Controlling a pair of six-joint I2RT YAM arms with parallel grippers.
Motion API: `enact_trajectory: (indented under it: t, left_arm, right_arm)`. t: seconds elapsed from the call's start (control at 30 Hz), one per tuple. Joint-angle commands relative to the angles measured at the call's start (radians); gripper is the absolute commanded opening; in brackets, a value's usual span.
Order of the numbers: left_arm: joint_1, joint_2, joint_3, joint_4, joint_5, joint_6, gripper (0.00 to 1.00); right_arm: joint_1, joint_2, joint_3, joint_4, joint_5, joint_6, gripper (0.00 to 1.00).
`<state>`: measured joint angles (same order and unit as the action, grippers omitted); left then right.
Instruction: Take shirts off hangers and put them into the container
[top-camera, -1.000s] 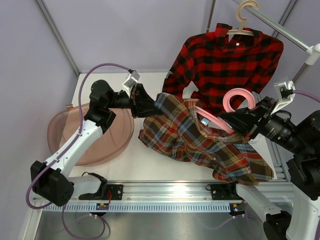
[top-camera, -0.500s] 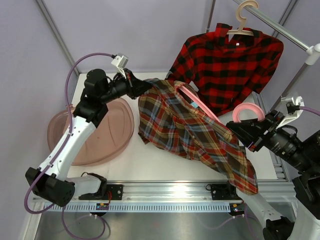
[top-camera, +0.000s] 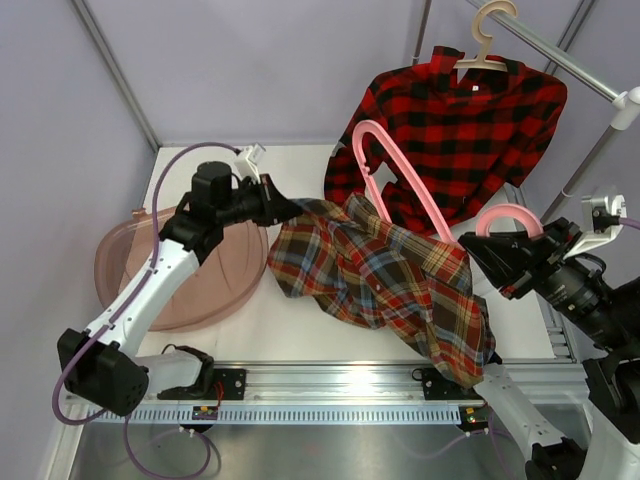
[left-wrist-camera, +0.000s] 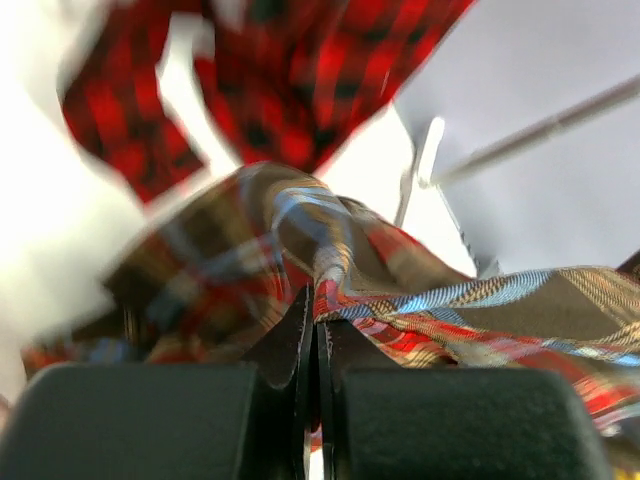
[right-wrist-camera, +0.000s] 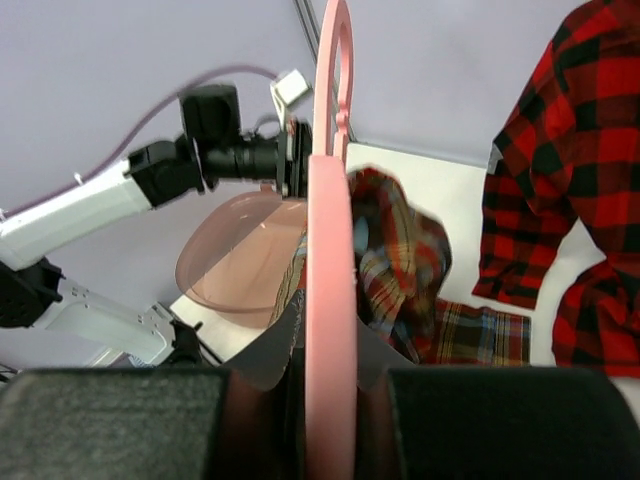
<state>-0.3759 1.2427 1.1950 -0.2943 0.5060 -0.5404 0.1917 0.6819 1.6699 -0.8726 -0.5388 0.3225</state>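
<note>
White worktop (top-camera: 272, 338) fills the middle, pale and matte. Along its near edge, a silver track (top-camera: 330, 375), and just below that a ribbed aluminium rail (top-camera: 330, 412). Lower still, a brushed steel surface (top-camera: 330, 452). Up top right, the grey rack pole (top-camera: 570, 58) slants down to a white end fitting (top-camera: 628, 103), with a grey post (top-camera: 590, 160) angling down from it. Lavender wall panels (top-camera: 250, 70) close in behind and at left, and a grey frame strut (top-camera: 115, 72) crosses between them. On the left wrist view, a thin grey rod (left-wrist-camera: 560, 120), blurred.
</note>
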Motion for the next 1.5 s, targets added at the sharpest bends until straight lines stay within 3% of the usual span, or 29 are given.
enact_trajectory:
  t: [0.0,0.17,0.23,0.33,0.43,0.53,0.57,0.67,0.7,0.83,0.93,1.07,1.13,1.17,1.3,1.47]
  left_arm:
    - [0.025,-0.095,-0.119,0.027,-0.016,-0.004,0.00]
    - [-0.098,-0.219,-0.271,0.248,0.236,-0.043,0.00]
    - [-0.196,-0.226,-0.273,0.334,0.302,-0.059,0.00]
    - [-0.320,-0.175,-0.224,0.330,0.407,-0.046,0.03]
    - [-0.351,-0.183,-0.184,0.208,0.303,0.009,0.17]
    - [-0.351,-0.274,-0.135,0.066,0.071,0.108,0.35]
    - [-0.351,-0.338,-0.130,0.044,-0.051,0.129,0.38]
    - [-0.350,-0.425,-0.109,0.009,-0.241,0.190,0.59]
    - [-0.351,-0.474,-0.109,0.015,-0.270,0.209,0.72]
    - [-0.348,-0.480,-0.054,-0.015,-0.270,0.257,0.89]
    - [-0.345,-0.431,0.027,-0.055,-0.210,0.246,0.91]
    - [-0.311,-0.391,0.072,-0.060,-0.022,0.249,0.87]
    - [-0.243,-0.390,0.064,-0.014,0.063,0.226,0.81]
    - [-0.213,-0.391,0.058,0.013,0.169,0.211,0.79]
    - [-0.068,-0.373,0.034,0.107,0.342,0.145,0.76]
    - [-0.044,-0.332,0.040,0.187,0.465,0.120,0.77]
  right_arm:
    - [0.000,0.022,0.025,0.227,-0.021,0.069,0.00]
    - [0.000,0.093,-0.044,0.450,-0.130,0.139,0.00]
    - [0.000,0.137,-0.076,0.541,-0.194,0.153,0.00]
    - [0.002,0.188,-0.098,0.628,-0.284,0.171,0.00]
    - [0.002,0.243,-0.058,0.524,-0.306,0.141,0.00]
    - [0.002,0.217,-0.074,0.411,-0.223,0.066,0.00]
    - [0.003,0.203,-0.078,0.377,-0.196,0.049,0.00]
    - [0.002,0.170,-0.082,0.261,-0.138,0.007,0.00]
    - [0.002,0.162,-0.082,0.236,-0.139,0.001,0.00]
    - [0.003,0.139,-0.117,0.156,-0.205,0.010,0.00]
    - [0.002,0.119,-0.140,0.106,-0.256,0.003,0.00]
    - [0.003,0.076,-0.157,0.047,-0.303,-0.011,0.00]
    - [0.002,0.058,-0.188,0.044,-0.352,-0.005,0.00]
    - [0.002,0.039,-0.202,0.050,-0.363,0.000,0.00]
    - [0.002,0.012,-0.229,0.031,-0.408,0.006,0.00]
    - [0.002,-0.018,-0.223,-0.032,-0.431,-0.016,0.00]
